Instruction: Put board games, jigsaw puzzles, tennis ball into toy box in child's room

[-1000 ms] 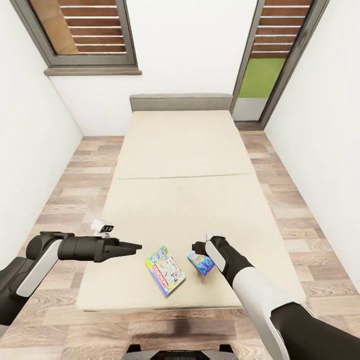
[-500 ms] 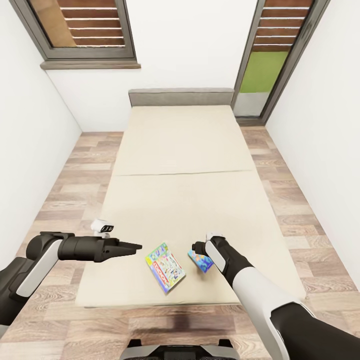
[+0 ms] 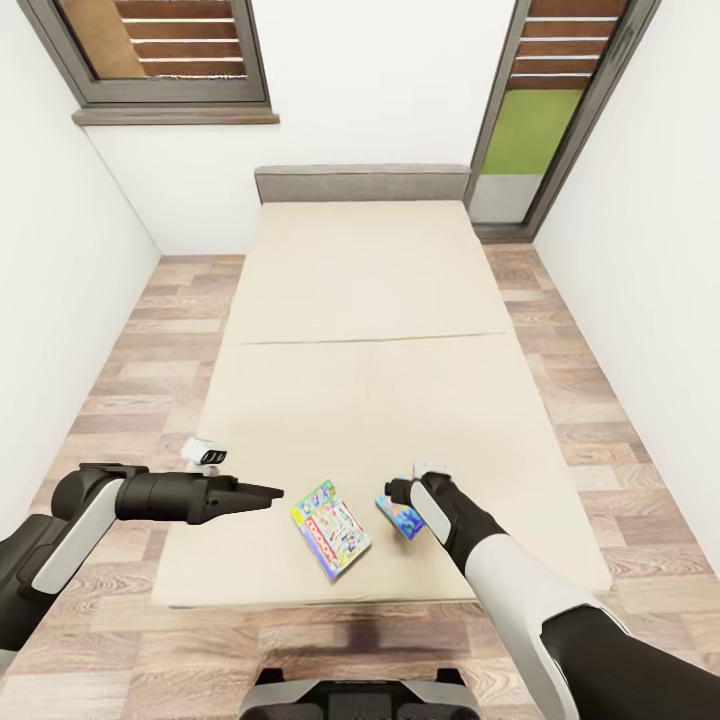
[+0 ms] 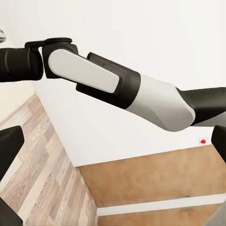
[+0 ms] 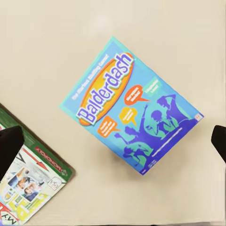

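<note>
Two board games lie near the foot of the bed (image 3: 370, 300). The white-green-red one (image 3: 331, 528) lies flat between my two arms, and its corner shows in the right wrist view (image 5: 28, 176). A smaller blue one (image 3: 400, 517) lies just right of it, and the right wrist view shows its printed cover (image 5: 133, 104). My right gripper (image 3: 398, 492) hovers open directly over the blue box, its fingertips (image 5: 9, 146) wide apart and holding nothing. My left gripper (image 3: 272, 493) is open and empty, level above the bed's left edge, pointing toward the games. The table, toy box, jigsaw puzzles and tennis ball are out of view.
White walls close in on both sides, with strips of wood-plank floor (image 3: 120, 390) beside the bed. A grey headboard (image 3: 360, 184) and two dark-framed windows stand at the far end. My base (image 3: 350, 695) is at the bed's foot. A red wall button (image 4: 203, 141) shows past my right arm.
The whole picture has shifted: bed, headboard and windows sit a little higher, and more of my base shows, so the camera moved. Neither arm nor the games have shifted.
</note>
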Robot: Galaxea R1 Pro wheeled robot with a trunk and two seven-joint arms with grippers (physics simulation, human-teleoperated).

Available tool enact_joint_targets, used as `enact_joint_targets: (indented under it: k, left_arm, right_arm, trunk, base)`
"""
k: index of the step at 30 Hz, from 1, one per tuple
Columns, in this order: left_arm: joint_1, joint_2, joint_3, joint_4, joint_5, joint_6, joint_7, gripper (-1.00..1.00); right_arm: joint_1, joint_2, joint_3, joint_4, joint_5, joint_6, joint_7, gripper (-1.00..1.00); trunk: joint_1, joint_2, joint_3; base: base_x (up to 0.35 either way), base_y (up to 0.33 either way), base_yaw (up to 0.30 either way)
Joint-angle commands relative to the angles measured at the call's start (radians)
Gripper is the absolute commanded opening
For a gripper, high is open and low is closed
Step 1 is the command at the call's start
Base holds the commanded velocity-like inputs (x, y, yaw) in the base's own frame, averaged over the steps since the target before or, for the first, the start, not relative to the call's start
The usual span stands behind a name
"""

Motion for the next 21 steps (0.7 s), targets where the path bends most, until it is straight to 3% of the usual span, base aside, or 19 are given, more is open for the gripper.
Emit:
enact_joint_targets:
  k: [1, 14, 21]
  left_arm:
    - [-0.001, 0.001, -0.002, 0.002, 0.004, 0.006, -0.001, 1.0]
    - [-0.001, 0.0, 0.001, 0.013, 0.003, 0.005, 0.0, 1.0]
    - [-0.001, 0.0, 0.001, 0.013, 0.003, 0.005, 0.0, 1.0]
  right_arm:
    - [-0.003, 0.0, 0.005, -0.001, -0.004, 0.0, -0.009, 1.0]
    - [-0.112, 0.0, 0.022, -0.03, 0.031, 0.022, -0.01, 1.0]
    - [-0.128, 0.0, 0.022, -0.03, 0.032, 0.026, -0.012, 1.0]
  trunk:
    - [0.0, -0.002, -0.003]
    - [0.0, -0.002, -0.025]
    - [0.0, -0.002, -0.036]
  base:
    - [0.0, 0.0, 0.0]
    - [0.0, 0.0, 0.0]
    - [0.0, 0.0, 0.0]
